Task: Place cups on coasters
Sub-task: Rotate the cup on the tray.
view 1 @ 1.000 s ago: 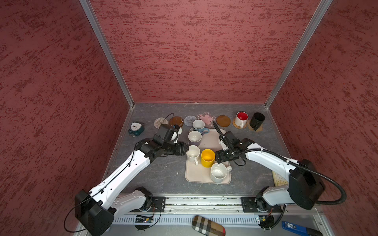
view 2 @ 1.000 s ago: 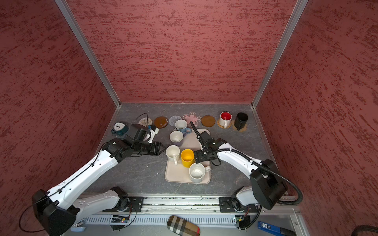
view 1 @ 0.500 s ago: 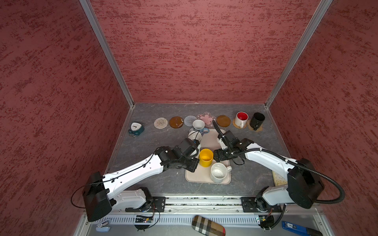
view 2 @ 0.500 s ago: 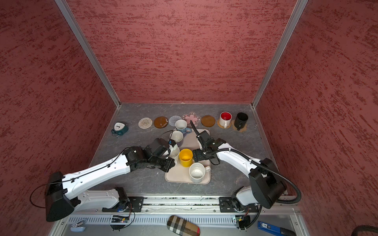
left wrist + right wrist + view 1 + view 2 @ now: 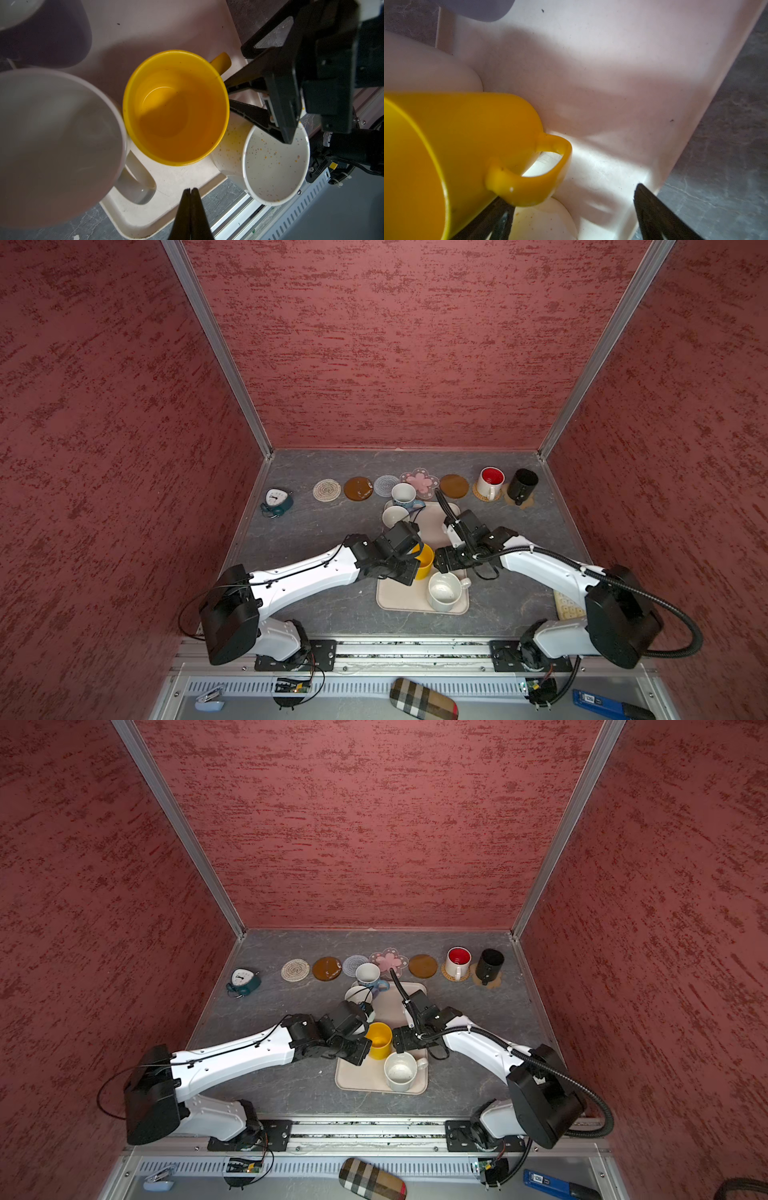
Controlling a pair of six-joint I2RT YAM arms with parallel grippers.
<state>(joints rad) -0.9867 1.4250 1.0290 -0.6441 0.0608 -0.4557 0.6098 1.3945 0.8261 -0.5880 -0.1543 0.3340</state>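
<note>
The left gripper was fully closed and empty. It was poised above the near left part of the tray, just beside the handle of a plain white mug. A speckled white mug stood at the tray's near right corner. The yellow mug stood upright at mid-tray, just beside the plain white mug.

The right gripper was spread wide and held nothing. Its jaws lay at the yellow mug's handle side; contact could not be determined.

Farther back, a purple-grey mug sat at the tray's far left corner, with a blue-based mug just beyond it.

Along the back wall, left to right, lay five bare coasters:
- a pale spiral coaster
- a brown coaster
- a grey spiral coaster
- a pink flower coaster
- a second brown coaster

At the row's right end, the red-lined mug stood on a wicker coaster. The black mug stood on a tan coaster.
</note>
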